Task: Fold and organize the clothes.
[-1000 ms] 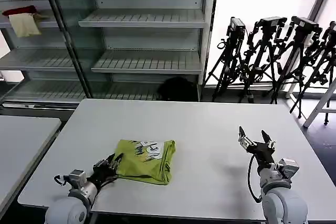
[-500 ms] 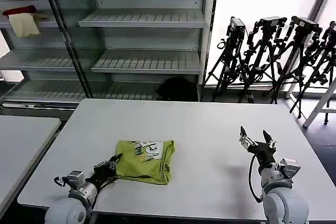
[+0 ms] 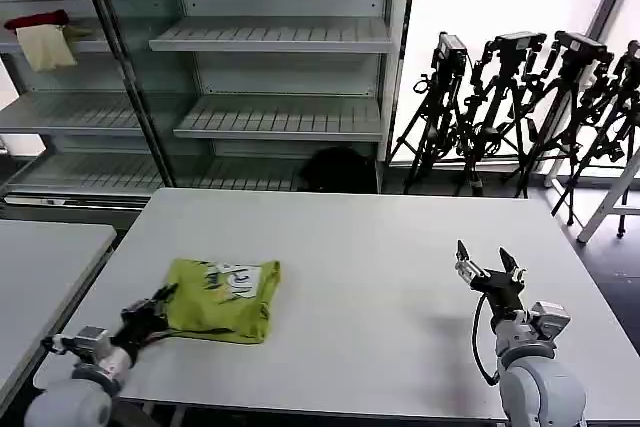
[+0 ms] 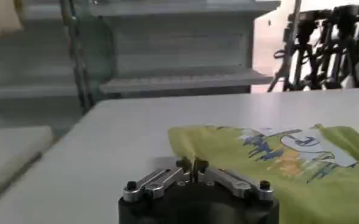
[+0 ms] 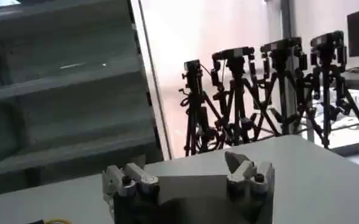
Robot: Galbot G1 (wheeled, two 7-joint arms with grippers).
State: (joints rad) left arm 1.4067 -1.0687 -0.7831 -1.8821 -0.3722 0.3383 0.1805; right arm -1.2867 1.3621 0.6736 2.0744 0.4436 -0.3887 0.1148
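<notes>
One T-shirt (image 3: 221,288) in left gripper (image 3: 159,304)

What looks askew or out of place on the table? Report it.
Nothing stands out. The folded T-shirt lies flat as a compact bundle on the table, graphic side up, slightly skewed to the table edges. The left gripper is shut on its near-left edge; the right gripper hovers open, apart from it.

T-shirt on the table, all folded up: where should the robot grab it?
Probably the T-shirt's near left edge, coming low from the robot's left, where the left gripper is shut on it. The fabric lies flat, so only an edge gives the fingers something to pinch. The right gripper hovers open, far off.
</notes>
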